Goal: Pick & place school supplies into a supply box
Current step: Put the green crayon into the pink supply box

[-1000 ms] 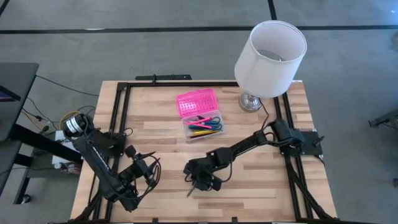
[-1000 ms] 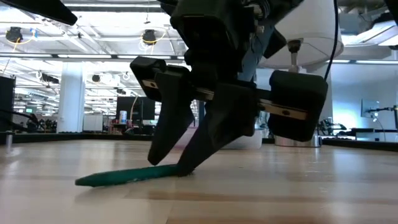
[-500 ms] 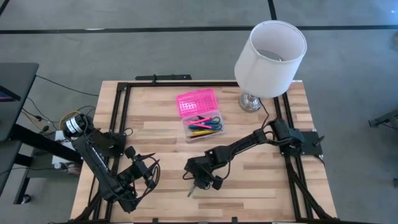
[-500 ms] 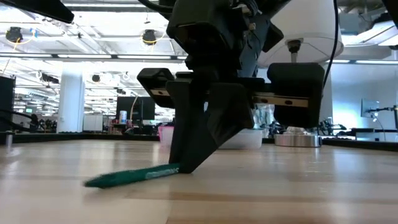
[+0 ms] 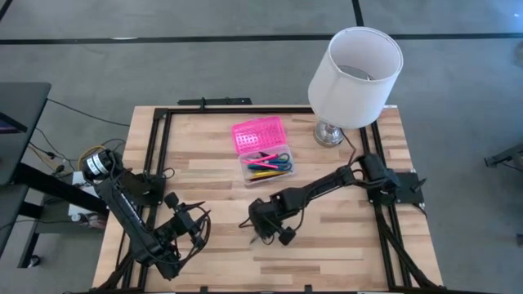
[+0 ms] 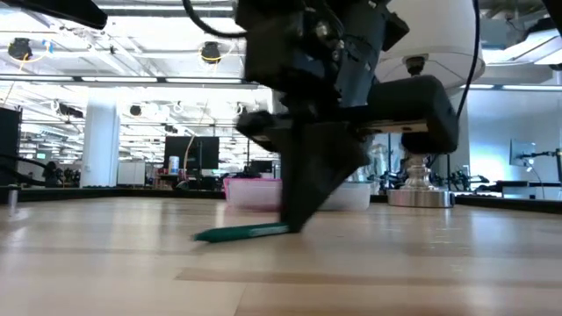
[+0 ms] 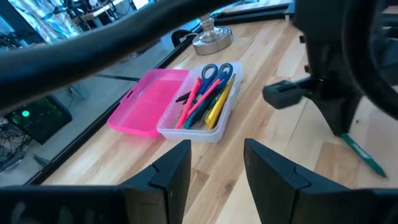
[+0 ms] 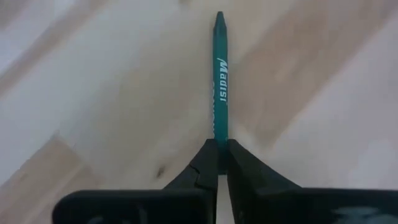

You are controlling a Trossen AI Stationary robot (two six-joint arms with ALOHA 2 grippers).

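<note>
A green pen (image 8: 221, 74) lies on the wooden table near its middle, and my right gripper (image 8: 217, 155) is shut on it; the low view shows the pen (image 6: 241, 233) low along the wood. The supply box (image 5: 266, 167), a clear case with its pink lid (image 5: 260, 135) laid open on its far side, rests on the table beyond. It holds several pens and blue-handled scissors (image 7: 214, 70). My left gripper (image 7: 217, 163) waits open near the table's front left, holding nothing. My right gripper pinches the green pen between its two fingertips (image 8: 202, 163), at one end of the shaft (image 8: 219, 132). The fingers come steeply from above. The rest of the pen sticks out sideways from the tips, almost flat, with its free end (image 6: 200, 236) at the table top.
A white lamp (image 5: 355, 69) with a metal foot (image 5: 329, 133) stands at the table's far right, next to the box. Black rails (image 5: 159, 155) frame the table top. Bare wood lies between the gripper and the box.
My right gripper has shut on the green pen and rolled its wrist. It has shifted a little toward the far edge. The pen has slid along the table with it and turned about, showing shorter in the low view.
</note>
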